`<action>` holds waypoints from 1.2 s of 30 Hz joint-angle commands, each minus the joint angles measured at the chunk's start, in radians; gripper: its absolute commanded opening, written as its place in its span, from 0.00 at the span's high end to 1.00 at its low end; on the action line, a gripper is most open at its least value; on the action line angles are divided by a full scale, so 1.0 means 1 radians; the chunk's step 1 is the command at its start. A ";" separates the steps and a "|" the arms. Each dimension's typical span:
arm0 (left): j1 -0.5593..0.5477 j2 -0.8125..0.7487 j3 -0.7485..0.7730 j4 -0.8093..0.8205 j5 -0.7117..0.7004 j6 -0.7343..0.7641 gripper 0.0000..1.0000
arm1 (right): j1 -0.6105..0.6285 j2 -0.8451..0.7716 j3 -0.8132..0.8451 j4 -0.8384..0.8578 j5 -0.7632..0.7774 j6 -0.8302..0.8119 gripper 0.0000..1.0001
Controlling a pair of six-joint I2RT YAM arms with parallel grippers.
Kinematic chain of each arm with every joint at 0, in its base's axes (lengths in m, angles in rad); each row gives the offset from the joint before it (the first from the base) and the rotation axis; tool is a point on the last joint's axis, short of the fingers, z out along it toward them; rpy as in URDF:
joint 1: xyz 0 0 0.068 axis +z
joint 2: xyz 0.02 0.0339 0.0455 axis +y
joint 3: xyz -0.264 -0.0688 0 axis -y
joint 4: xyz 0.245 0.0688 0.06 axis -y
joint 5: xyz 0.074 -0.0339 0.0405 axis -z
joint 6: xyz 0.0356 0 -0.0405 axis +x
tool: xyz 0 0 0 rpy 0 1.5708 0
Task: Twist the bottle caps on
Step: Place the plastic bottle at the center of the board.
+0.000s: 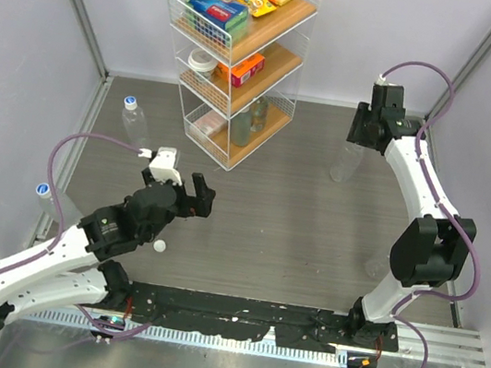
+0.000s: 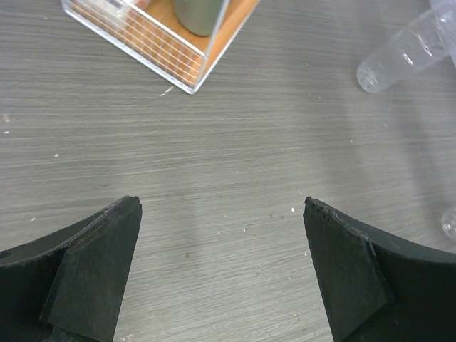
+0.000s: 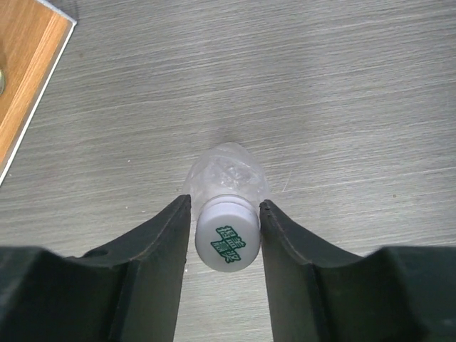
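A clear bottle (image 3: 224, 171) stands upright at the far right of the table, also seen under the right arm from above as bottle (image 1: 346, 165). On its neck sits a white cap (image 3: 226, 239) with green print. My right gripper (image 3: 225, 203) straddles that cap, open by a hair: the right finger touches it and a thin gap shows on the left. My left gripper (image 2: 222, 206) hovers wide open over bare table, left of centre (image 1: 202, 194). A loose white cap (image 1: 160, 246) lies just beneath the left arm.
A wire rack (image 1: 238, 52) with snacks and jars stands at the back centre; its corner (image 2: 178, 43) is ahead of the left gripper. Capped bottles are at the far left (image 1: 133, 115) and the left edge (image 1: 45, 199). Another clear bottle (image 1: 376, 261) stands by the right arm.
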 commanded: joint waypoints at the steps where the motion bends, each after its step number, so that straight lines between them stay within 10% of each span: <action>1: 0.000 -0.041 0.054 -0.076 -0.135 -0.083 0.00 | -0.003 -0.008 0.036 0.021 -0.039 0.005 0.48; 14: 0.000 -0.141 0.052 -0.207 -0.280 -0.255 0.00 | -0.003 -0.074 0.028 0.024 0.016 -0.006 0.15; 36: 0.000 -0.003 0.019 -0.139 -0.040 -0.239 0.00 | -0.002 -0.770 -0.387 -0.256 0.242 0.238 0.11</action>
